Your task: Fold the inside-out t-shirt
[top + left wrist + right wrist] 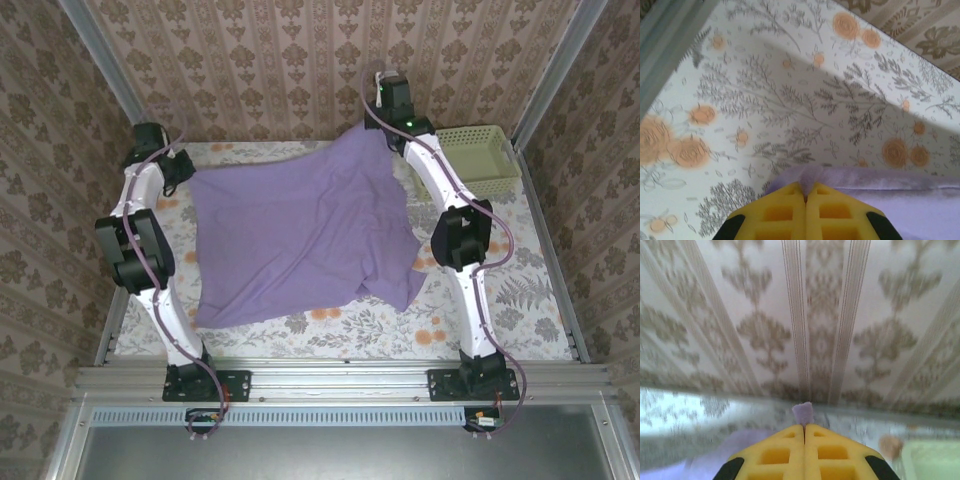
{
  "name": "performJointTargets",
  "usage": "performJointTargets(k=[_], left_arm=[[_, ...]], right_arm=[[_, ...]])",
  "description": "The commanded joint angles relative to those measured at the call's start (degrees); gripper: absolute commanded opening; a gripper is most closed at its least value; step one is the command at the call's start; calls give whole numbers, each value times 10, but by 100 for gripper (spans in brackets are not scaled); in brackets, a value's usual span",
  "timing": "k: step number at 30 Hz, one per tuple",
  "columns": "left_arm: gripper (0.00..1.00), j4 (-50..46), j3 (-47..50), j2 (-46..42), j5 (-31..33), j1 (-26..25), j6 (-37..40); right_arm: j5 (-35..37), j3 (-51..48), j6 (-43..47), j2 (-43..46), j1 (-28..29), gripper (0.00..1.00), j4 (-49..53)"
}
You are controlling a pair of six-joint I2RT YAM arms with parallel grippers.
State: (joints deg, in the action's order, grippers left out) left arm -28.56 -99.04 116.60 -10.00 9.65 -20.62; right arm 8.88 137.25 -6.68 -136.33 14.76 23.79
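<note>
The middle of the worktop (330,330) lies under the shirt (300,230): spreading step, I judge, no fold yet. Next calls for drawing it taut, then laying it flat. Left fingers (803,192) clamped on its edge at far left corner; right fingers (803,432) clamped on a tuft, raised near far right corner.

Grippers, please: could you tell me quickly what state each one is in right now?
Left gripper: shut on the t-shirt edge.
Right gripper: shut on a pinch of the t-shirt.
</note>
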Motion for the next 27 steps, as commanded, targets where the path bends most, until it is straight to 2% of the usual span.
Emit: performJointTargets(k=[1, 10, 13, 19, 27], left_arm=[[0, 2, 44, -50, -24, 11, -41], [0, 35, 155, -118, -20, 27, -50], [0, 54, 199, -145, -21, 33, -57], [0, 76, 278, -191, -9, 39, -62], [0, 99, 379, -223, 6, 43, -107]], right_arm=[[-6, -87, -44, 91, -2, 0, -26], [6, -409, -108, 277, -7, 0, -138], [3, -487, -123, 325, -11, 0, -164], [6, -590, -154, 392, -22, 0, -178], [-35, -728, -205, 450, -21, 0, -217]])
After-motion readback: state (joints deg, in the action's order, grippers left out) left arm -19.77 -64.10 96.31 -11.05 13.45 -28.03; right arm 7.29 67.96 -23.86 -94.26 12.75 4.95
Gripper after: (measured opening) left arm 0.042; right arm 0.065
